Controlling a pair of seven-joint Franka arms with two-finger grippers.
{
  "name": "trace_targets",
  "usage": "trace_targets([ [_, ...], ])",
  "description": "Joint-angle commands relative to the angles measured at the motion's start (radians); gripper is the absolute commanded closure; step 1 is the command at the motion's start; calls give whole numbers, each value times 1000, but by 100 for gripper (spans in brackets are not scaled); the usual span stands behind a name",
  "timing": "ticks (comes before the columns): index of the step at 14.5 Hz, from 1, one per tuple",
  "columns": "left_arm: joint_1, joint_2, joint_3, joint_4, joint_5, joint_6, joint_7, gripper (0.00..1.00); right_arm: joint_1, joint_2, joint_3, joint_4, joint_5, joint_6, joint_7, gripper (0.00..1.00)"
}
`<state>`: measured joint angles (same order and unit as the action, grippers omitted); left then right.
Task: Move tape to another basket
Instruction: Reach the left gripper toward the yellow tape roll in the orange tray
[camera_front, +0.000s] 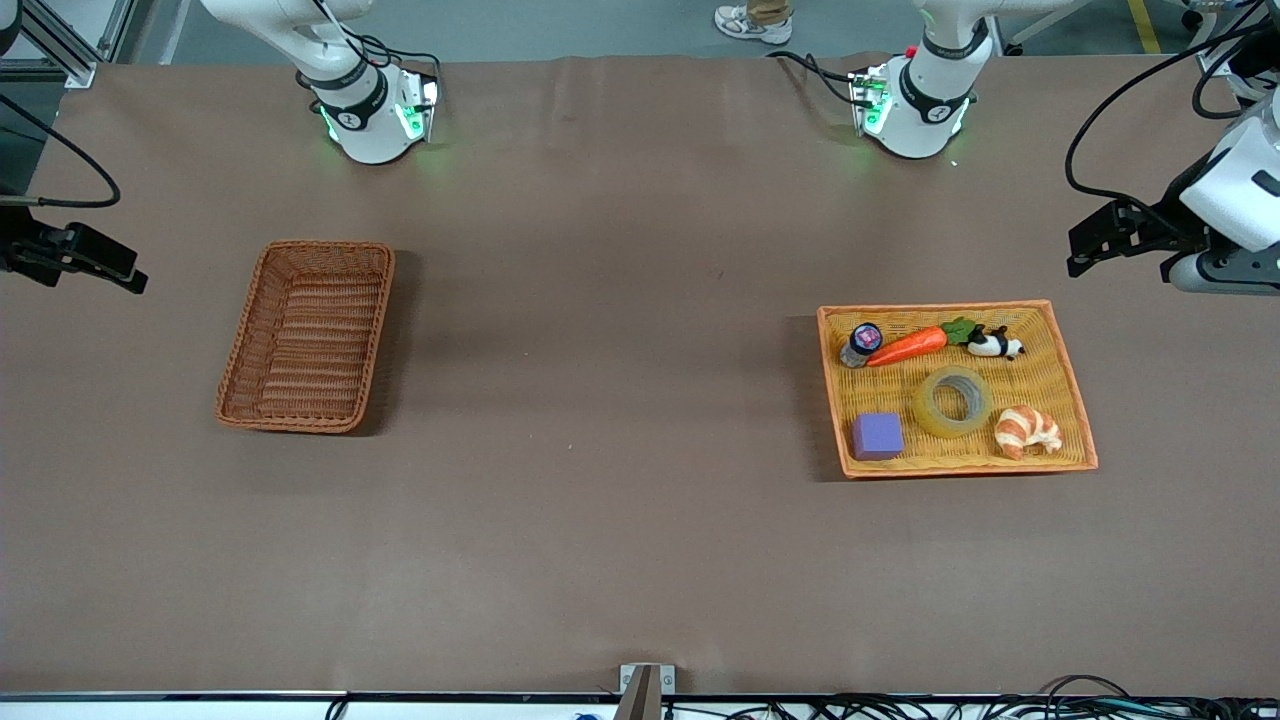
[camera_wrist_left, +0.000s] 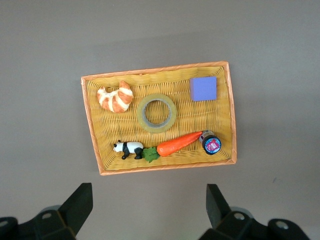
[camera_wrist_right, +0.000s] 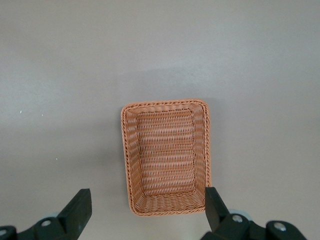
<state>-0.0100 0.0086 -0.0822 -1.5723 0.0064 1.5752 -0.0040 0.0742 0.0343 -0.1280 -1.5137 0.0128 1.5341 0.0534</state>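
Tape (camera_front: 952, 401) flat in orange tray (camera_front: 1070, 375), between cube (camera_front: 877, 436) and croissant (camera_front: 1027, 431), nearer the front camera than carrot (camera_front: 908, 346). Basket (camera_front: 306, 335) toward right arm's end. Left gripper (camera_wrist_left: 149, 204) spread wide above table beside tray. Right gripper (camera_wrist_right: 147, 206) spread wide above basket's edge.

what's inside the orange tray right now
Inside the orange tray: the tape, a croissant, a purple block, a carrot, a toy panda and a small jar. Nothing is covered.

Both wrist views cut off each tool at the lower edge. The small jar's (camera_front: 862, 343) label is unreadable.
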Motion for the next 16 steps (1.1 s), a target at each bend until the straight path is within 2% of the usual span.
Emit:
trace_targets([
  [1,-13,11,25,2,15,6,-8,0,12,-11,-10,-2,9,3,-4,0],
  [5,-10,53,45,-90,18,78,-17,0,9,-11,-10,-2,9,3,-4,0],
  [8,-2,56,61,-249,18,230,-11,0,10,-11,-8,-2,9,3,-3,0],
  [11,1,102,81,-394,18,449,-4,0,9,-11,-8,0,9,3,-4,0],
  [16,18,276,93,-429,18,617,-1,0,4,-11,-10,0,10,0,-4,0],
])
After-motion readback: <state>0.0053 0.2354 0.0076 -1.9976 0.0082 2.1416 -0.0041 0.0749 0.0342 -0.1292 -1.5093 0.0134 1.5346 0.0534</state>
